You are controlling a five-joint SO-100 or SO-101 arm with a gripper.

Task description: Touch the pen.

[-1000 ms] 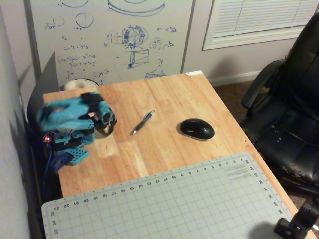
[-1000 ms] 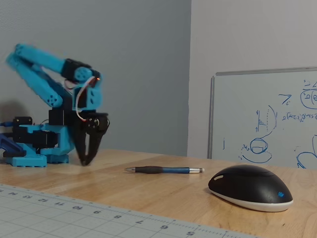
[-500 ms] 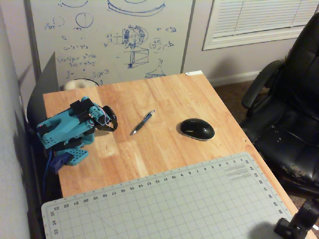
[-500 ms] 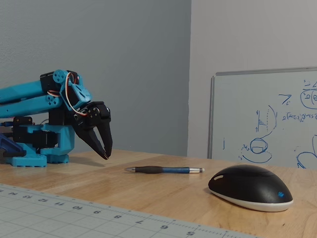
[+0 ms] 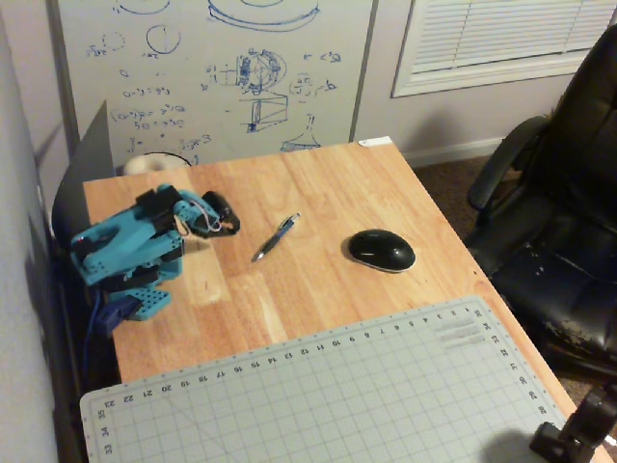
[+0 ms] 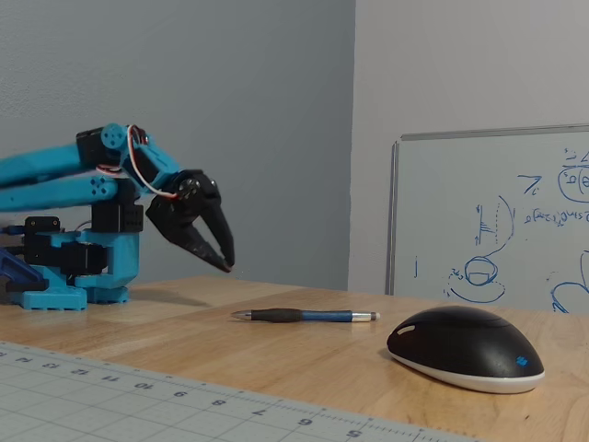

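Wooden table (image 5: 386, 183): claw (image 6: 223, 258), seemingly closed, hangs left of pen (image 6: 304, 316)

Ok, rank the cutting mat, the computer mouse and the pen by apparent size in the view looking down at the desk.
1. Cutting mat, by far the largest, though nearest the camera.
2. Computer mouse.
3. Pen: roughly as long as the mouse, but much slimmer.

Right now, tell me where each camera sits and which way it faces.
A fixed view: high above the table's near edge, looking down at the pen, mouse and cutting mat; whole blue arm visible at left.
A fixed view: at tabletop height, side-on; arm and pincer hang above the wood.
Shared: pen, mouse, mat, whiteboard.
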